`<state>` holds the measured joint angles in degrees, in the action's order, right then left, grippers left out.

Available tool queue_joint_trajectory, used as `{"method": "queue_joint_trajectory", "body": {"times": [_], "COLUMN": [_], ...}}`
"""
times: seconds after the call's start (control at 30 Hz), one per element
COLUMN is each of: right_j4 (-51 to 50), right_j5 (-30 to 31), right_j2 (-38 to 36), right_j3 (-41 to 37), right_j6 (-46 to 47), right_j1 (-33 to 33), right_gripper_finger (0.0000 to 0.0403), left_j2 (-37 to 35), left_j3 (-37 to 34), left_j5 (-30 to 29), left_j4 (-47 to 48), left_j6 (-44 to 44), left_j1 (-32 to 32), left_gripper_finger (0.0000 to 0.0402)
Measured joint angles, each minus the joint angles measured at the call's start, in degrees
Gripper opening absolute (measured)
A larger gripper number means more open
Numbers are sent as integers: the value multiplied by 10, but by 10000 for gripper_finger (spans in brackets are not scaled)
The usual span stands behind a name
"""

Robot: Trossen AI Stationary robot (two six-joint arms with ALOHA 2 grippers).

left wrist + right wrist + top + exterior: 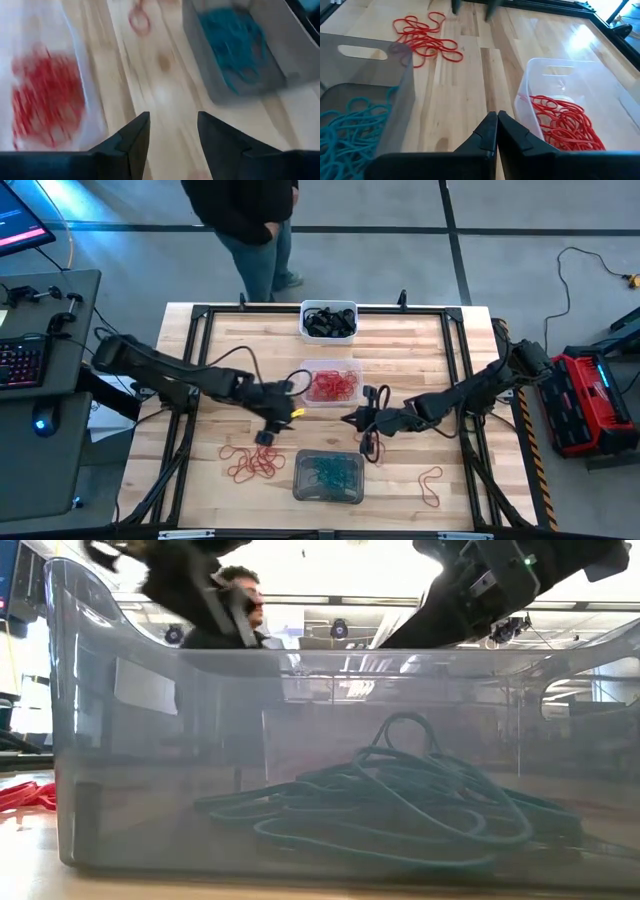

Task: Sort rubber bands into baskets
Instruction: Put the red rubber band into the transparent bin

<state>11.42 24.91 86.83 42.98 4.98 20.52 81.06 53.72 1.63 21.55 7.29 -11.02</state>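
Note:
The white basket (328, 320) holds black rubber bands. The clear basket (332, 383) holds red bands (562, 122). The grey basket (328, 477) holds blue-teal bands (400, 795). Loose red bands (252, 463) lie on the wood left of the grey basket, and one red band (430, 485) lies to its right. My left gripper (270, 430) hangs open and empty above the table, between the clear basket and the loose red pile. My right gripper (350, 420) is shut and empty, between the clear and grey baskets.
A black metal frame (200, 315) runs around the wooden tabletop. A person (250, 220) stands beyond the far edge. Black cables (372, 442) hang by my right gripper. Bare wood (470, 85) lies between the grey and clear baskets.

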Motion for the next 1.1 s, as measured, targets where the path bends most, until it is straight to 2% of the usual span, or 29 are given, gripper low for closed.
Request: {"method": "queue_joint_trajectory", "body": {"times": [0.2, 0.37, 0.5, 0.7, 0.93, 1.1], "right_j4": [1, 2, 2, 2, 2, 2], "right_j5": [-14, -14, -14, -15, -15, -15], "right_j2": [0, 0, 0, 0, 0, 0], "right_j3": [0, 0, 0, 0, 0, 0], "right_j6": [1, 0, 1, 0, -8, 5], "right_j1": [-13, -14, -14, -14, -14, -14], "right_gripper_finger": [0, 0, 0, 0, 0, 0], "left_j2": [-65, -74, -67, -63, -62, -62], "left_j3": [-16, -17, -17, -34, -123, -147], "left_j5": [8, 21, 14, -50, -35, -34], "left_j4": [153, 256, 292, 288, 217, 187], "left_j6": [-93, -171, -231, -311, -387, -414], "left_j1": [-61, -136, -191, -247, -269, -275], "left_gripper_finger": [159, 159, 159, 151, 124, 120]}}
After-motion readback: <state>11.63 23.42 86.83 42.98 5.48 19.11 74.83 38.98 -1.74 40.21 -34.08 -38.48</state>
